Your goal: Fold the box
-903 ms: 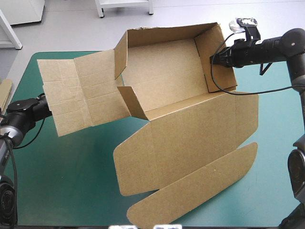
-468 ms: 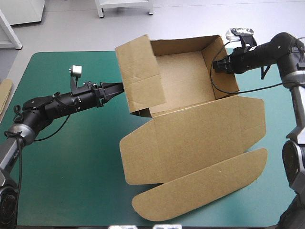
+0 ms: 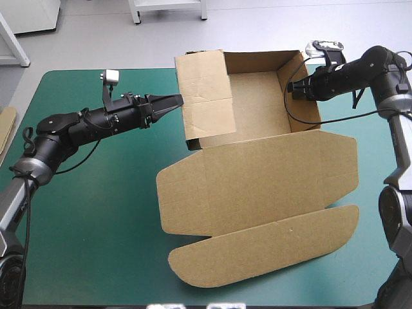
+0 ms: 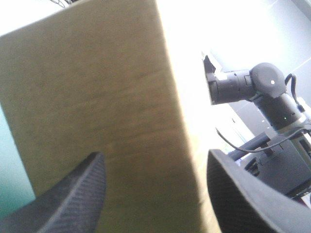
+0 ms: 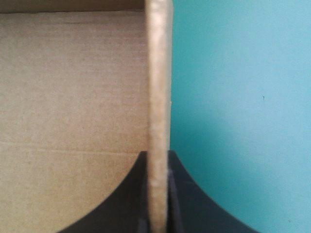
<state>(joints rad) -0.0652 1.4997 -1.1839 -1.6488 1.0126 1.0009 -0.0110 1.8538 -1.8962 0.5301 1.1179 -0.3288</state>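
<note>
The brown box (image 3: 251,106) stands as an open tray at the back right of the teal-green table (image 3: 96,212), its lid (image 3: 257,183) lying flat toward the front. The left wall panel (image 3: 206,96) stands raised. My left gripper (image 3: 172,103) is open and its fingertips press the outside of that panel. In the left wrist view the left gripper (image 4: 155,158) has brown board (image 4: 97,87) filling the space ahead of its spread fingers. My right gripper (image 3: 294,89) is shut on the box's right wall (image 3: 308,96). The right wrist view shows the right gripper (image 5: 158,155) pinching the wall's edge (image 5: 159,73).
An edge of more brown board (image 3: 6,129) shows at the table's left edge. Bare teal-green cover lies at the front left, under and in front of the left arm. The lid's rounded front flap (image 3: 270,248) reaches close to the front edge.
The left panel, earlier spread flat to the left, has been swung up. My left gripper has followed it rightward against the box. The right gripper has kept its hold on the right wall.
</note>
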